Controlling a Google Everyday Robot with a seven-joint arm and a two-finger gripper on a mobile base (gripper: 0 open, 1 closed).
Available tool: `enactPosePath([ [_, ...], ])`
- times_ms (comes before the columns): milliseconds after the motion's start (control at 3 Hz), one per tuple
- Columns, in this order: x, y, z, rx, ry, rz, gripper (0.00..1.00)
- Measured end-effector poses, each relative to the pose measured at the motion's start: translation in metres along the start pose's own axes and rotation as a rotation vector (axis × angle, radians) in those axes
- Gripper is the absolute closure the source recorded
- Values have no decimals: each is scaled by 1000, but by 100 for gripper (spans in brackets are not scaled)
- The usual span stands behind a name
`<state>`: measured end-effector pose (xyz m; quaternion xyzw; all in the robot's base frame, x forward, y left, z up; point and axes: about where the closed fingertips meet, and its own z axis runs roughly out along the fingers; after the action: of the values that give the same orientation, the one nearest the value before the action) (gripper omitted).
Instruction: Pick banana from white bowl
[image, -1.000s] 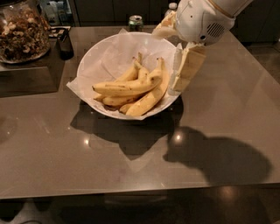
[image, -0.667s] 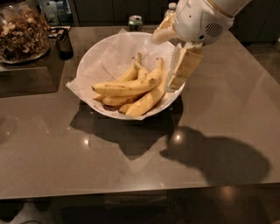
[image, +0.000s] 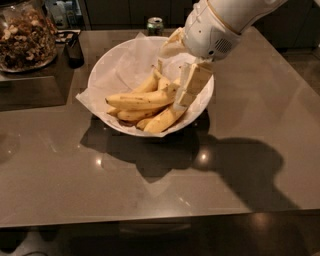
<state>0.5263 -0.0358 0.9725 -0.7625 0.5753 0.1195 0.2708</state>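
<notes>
The white-and-cream tool (image: 186, 94) hangs low inside the right side of the wide, paper-lined white bowl (image: 98, 64). It is spread open. The long freckled yellow banana (image: 140, 100) lies crosswise atop the pile, right end beside the tool, body stretching leftward.

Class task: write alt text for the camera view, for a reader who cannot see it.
A robot's gripper reaches into the right side of a paper-lined white bowl, over a freckled banana among several. A jar of nuts stands far left.
</notes>
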Motion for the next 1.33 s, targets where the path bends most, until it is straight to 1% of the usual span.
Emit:
enactPosePath([
  [333, -1, -13, 18, -27, -36, -17, 20],
  [667, 3, -22, 34, -55, -63, -15, 21],
  [1000, 11, -24, 50, -79, -86, 9, 21],
  [1333, 15, -26, 65, -107, -105, 21, 21],
])
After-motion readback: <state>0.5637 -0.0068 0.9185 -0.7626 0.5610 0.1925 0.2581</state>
